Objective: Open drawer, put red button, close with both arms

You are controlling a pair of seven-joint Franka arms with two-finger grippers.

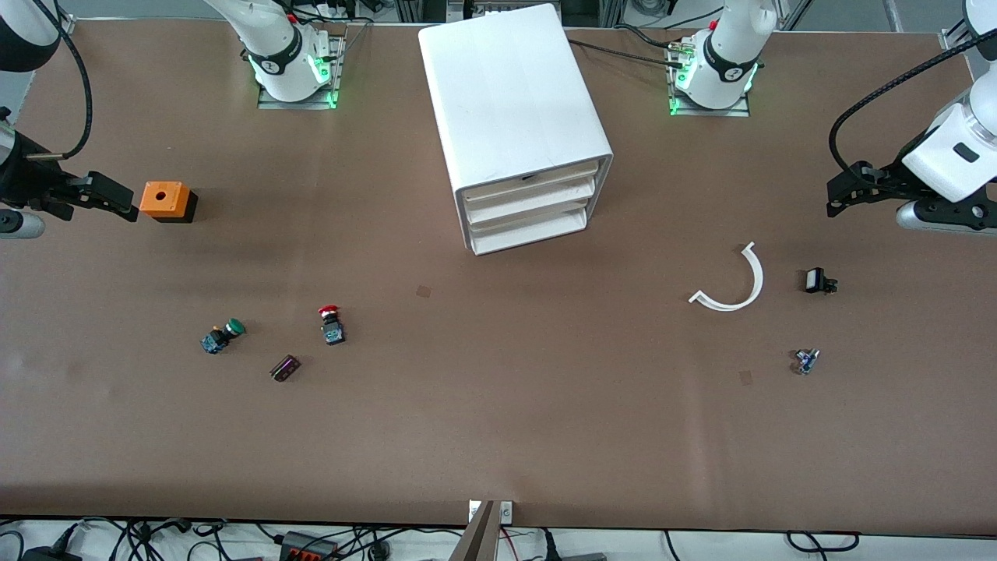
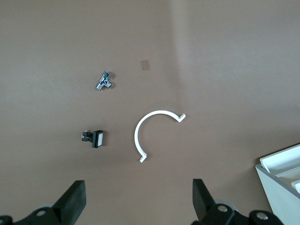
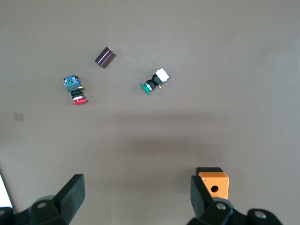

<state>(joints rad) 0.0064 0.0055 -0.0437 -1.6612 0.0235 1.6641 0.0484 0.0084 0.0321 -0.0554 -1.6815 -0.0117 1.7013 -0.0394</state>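
The tall white plastic cabinet [image 1: 514, 117] stands mid-surface, its shallow white middle drawer [image 1: 528, 209] pushed in; the tiny red-capped push-button with black-and-blue body [image 1: 331, 323] lies on the brown surface [image 1: 498, 421], nearer the front camera than the cabinet, toward the right arm's end, beside a green-capped button [image 1: 222, 336]; the right claw [image 1: 105, 196] hangs wide, empty, beside an orange box [image 1: 166, 201]; the left claw [image 2: 138, 199] hangs wide, empty, over a white curved plastic strip [image 1: 732, 282].

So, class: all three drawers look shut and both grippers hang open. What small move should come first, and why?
Probably the left gripper, open over the table's left-arm end, should move toward the middle drawer to pull it. It is shut, so the red button cannot go in yet. The right gripper waits open beside the orange box.
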